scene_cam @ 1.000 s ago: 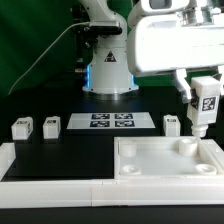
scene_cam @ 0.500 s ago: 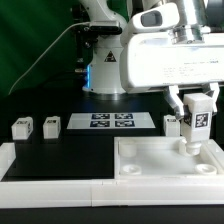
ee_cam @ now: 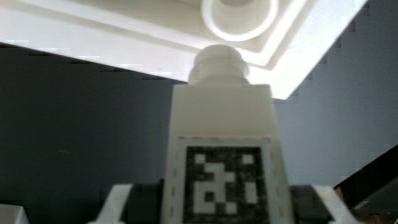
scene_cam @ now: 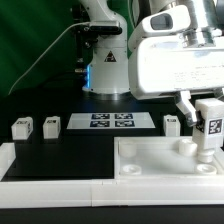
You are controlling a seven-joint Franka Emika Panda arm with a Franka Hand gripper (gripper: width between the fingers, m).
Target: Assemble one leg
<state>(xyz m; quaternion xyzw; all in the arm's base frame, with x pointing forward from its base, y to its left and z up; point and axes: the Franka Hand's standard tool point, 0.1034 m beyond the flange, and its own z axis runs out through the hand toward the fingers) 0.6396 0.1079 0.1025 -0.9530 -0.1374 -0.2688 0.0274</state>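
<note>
My gripper (scene_cam: 208, 112) is shut on a white leg (scene_cam: 209, 130) with a black-and-white tag, held upright over the near right corner of the large flat white square part (scene_cam: 165, 160). The leg's lower tip hangs just above the part, near a round corner socket (scene_cam: 188, 148). In the wrist view the leg (ee_cam: 226, 140) fills the middle between my fingers (ee_cam: 128, 204), its rounded tip pointing toward a round socket (ee_cam: 242, 14) of the white part. Three more legs (scene_cam: 21, 128) (scene_cam: 52, 125) (scene_cam: 171, 125) lie on the black table.
The marker board (scene_cam: 111, 122) lies at the table's back middle. A white rail (scene_cam: 55, 170) runs along the front left. The robot base (scene_cam: 108, 60) stands behind with a blue light.
My gripper with the leg moved toward the exterior view's left, then back right and slightly lower, over the part's right corner.
</note>
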